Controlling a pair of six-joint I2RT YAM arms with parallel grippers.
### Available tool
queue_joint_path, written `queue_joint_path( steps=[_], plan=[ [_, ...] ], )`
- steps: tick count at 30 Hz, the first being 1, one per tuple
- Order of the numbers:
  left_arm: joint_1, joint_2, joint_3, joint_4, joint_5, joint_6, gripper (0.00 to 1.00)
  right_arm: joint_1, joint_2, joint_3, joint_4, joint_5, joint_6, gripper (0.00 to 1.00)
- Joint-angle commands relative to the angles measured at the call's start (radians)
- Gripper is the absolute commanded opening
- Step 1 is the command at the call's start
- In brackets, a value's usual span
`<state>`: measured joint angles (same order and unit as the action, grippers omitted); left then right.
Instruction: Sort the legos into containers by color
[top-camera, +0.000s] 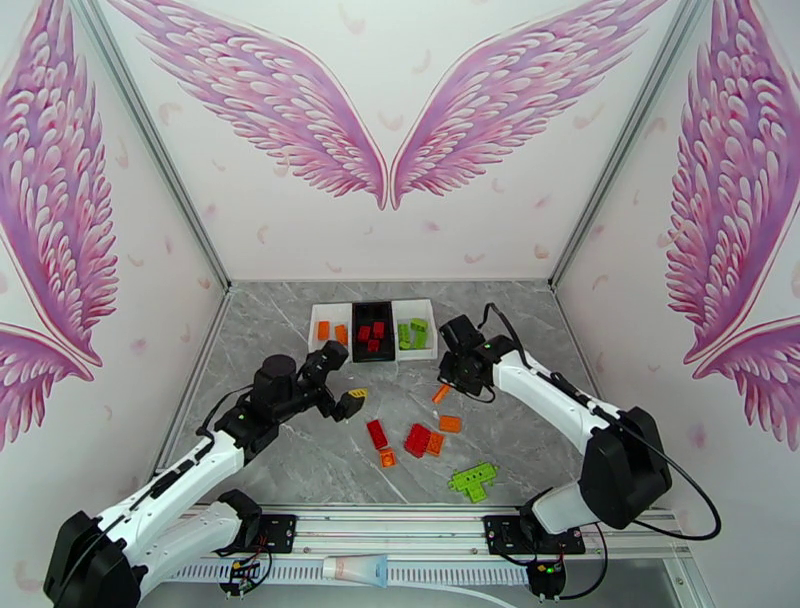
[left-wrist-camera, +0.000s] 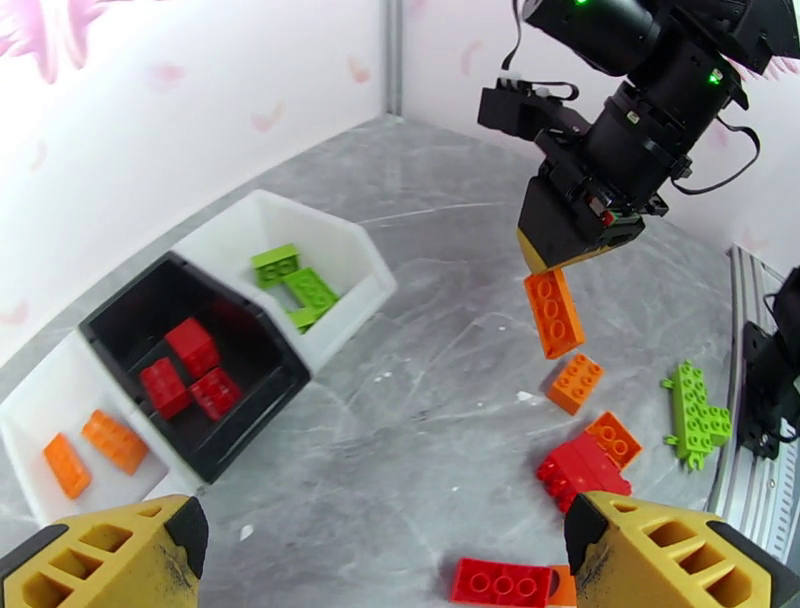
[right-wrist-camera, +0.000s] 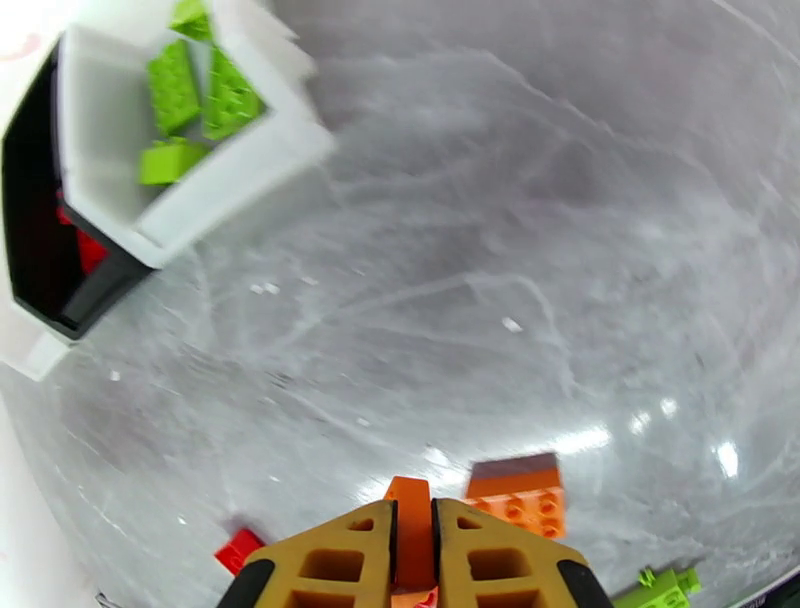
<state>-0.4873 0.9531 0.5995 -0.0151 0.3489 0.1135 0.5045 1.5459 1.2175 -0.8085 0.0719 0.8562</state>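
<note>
At twelve o'clock on the desk (top-camera: 300, 440), the containers (left-wrist-camera: 350, 310) hold orange legos (top-camera: 323, 329) in the left white tray, red legos (top-camera: 364, 333) in the black, green legos (top-camera: 418, 327) in the right. At five o'clock of them the right tool (top-camera: 443, 385) clamps an orange brick (left-wrist-camera: 553, 313); at seven o'clock the left tool (top-camera: 350, 400) hangs, fingers spread.

White walls (top-camera: 392, 245), pink wing murals (top-camera: 290, 110) — grey marble-look tabletop (top-camera: 300, 450), silver corner posts (top-camera: 146, 130) — bright even light.
</note>
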Motion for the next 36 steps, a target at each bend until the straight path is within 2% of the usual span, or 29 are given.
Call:
queue_joint_path(
  steps=[1, 9, 14, 17, 23, 28, 31, 36],
  plan=[
    [0.045, -0.049, -0.016, -0.074, -0.031, -0.017, 0.99, 0.059, 0.077, 0.124, 0.075, 0.034, -0.091, 0.17],
    [0.121, -0.121, -0.021, -0.146, -0.086, -0.018, 0.99, 0.183, 0.325, 0.430, 0.202, 0.053, -0.195, 0.17],
    [0.149, -0.140, -0.015, -0.172, -0.073, -0.039, 0.99, 0.227, 0.507, 0.656, 0.294, 0.055, -0.205, 0.18],
    [0.159, -0.144, -0.017, -0.173, -0.062, -0.060, 0.99, 0.240, 0.607, 0.768, 0.341, 0.080, -0.204, 0.21],
    [0.177, -0.163, -0.033, -0.147, -0.058, -0.106, 0.99, 0.249, 0.770, 0.902, 0.500, 0.126, -0.190, 0.19],
    [0.194, -0.167, -0.026, -0.167, -0.041, -0.102, 0.99, 0.249, 0.861, 1.036, 0.462, 0.146, -0.212, 0.20],
    [0.205, -0.166, -0.021, -0.171, -0.037, -0.102, 0.99, 0.250, 0.817, 0.996, 0.463, 0.144, -0.221, 0.28],
    [0.218, -0.162, -0.037, -0.130, -0.015, -0.105, 0.99, 0.249, 0.671, 0.812, 0.480, 0.160, -0.254, 0.45]
  ],
)
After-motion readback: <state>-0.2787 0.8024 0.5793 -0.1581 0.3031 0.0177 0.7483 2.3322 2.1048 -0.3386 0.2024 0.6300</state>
